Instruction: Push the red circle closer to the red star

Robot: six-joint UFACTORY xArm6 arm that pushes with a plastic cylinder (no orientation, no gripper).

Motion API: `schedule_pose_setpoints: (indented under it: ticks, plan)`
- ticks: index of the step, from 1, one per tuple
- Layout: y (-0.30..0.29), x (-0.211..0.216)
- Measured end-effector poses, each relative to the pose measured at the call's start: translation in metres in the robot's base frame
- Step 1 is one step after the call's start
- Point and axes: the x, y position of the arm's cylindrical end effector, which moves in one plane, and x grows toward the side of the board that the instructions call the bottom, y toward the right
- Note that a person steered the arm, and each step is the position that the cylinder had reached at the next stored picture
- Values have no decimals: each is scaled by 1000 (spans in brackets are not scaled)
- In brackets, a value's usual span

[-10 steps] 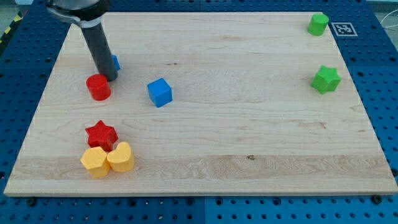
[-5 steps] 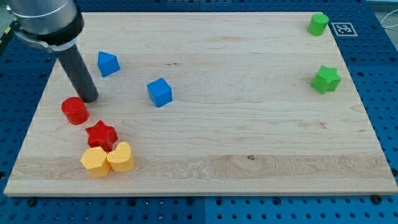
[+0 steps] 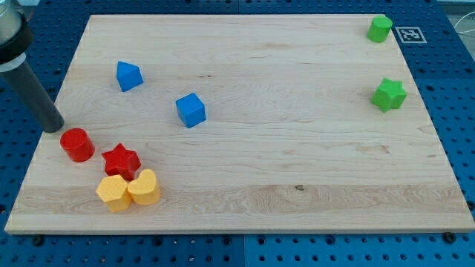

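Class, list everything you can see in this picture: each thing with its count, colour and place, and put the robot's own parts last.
red circle: one, red, near the board's left edge, just left of the red star and close to it
red star: one, red, lower left, directly above the two yellow blocks
yellow blocks: two, yellow, side by side at the lower left
blue pointed block: one, blue, upper left
blue cube: one, blue, left of centre
green block: one, green, top right corner
green star: one, green, right side
wooden board: one, light wood, on a blue perforated table
my tip: one dark rod, its end at the board's left edge, up-left of the red circle
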Motion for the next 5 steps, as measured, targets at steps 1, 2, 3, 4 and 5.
schedule_pose_setpoints:
  ticks: [1, 2, 3, 4, 5]
  plan:
    - [-3, 19]
    - [13, 32]
    - [55, 23]
    - [100, 16]
    - [105, 35]
